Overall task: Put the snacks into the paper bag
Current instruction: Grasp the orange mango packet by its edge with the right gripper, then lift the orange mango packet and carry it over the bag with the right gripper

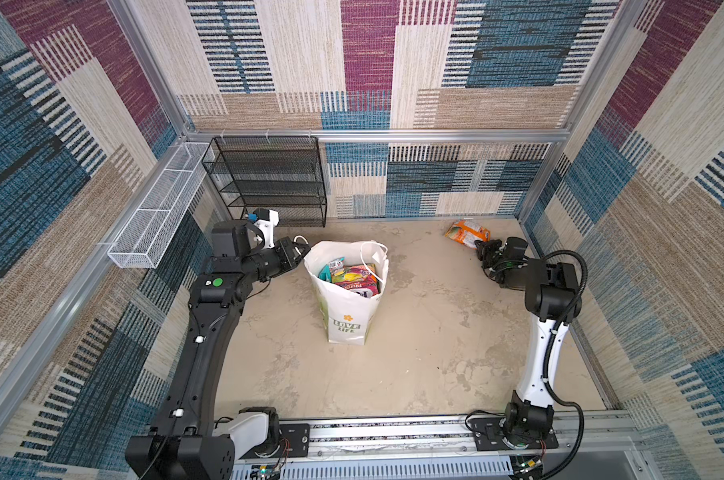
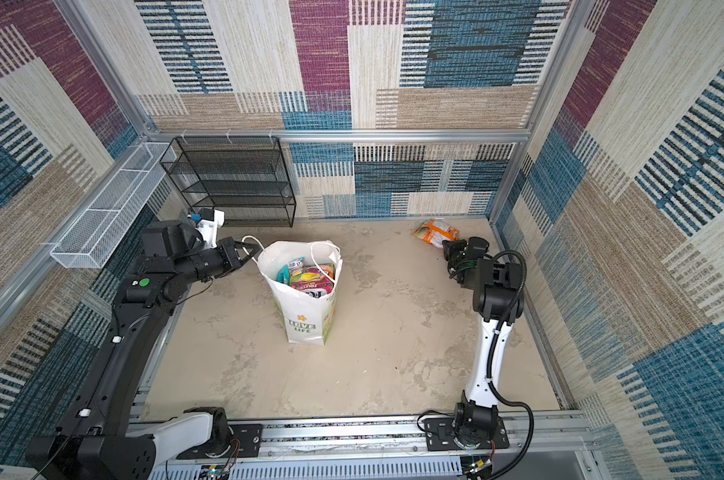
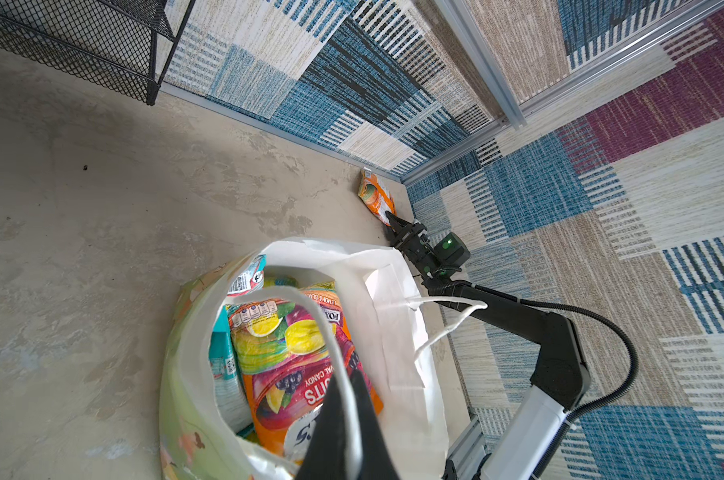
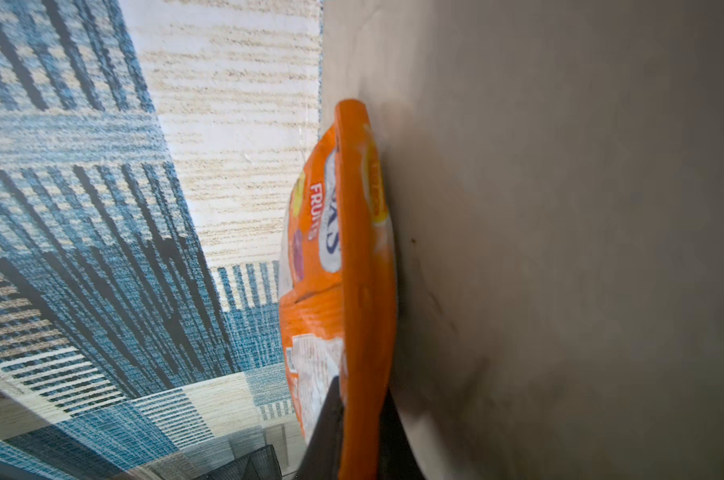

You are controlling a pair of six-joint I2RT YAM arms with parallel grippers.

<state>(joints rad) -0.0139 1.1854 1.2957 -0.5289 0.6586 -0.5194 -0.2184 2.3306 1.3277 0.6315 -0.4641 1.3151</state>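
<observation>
Pinching only the thin edge of the orange packet (image 4: 345,257), off in the far corner, the right gripper (image 4: 360,409) might drop it mid-carry. Left gripper (image 3: 349,401) is clamped on the handle (image 3: 326,332) of the bag (image 1: 347,309); a tug could tip it.

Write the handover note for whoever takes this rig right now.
Left gripper: shut on the cord handle of the paper bag.
Right gripper: jaws shut on the edge of the orange packet, which lies on the table by the far right corner.
Done: several snacks are inside the bag.
Left: lift that packet, carry it over, drop it in.
</observation>
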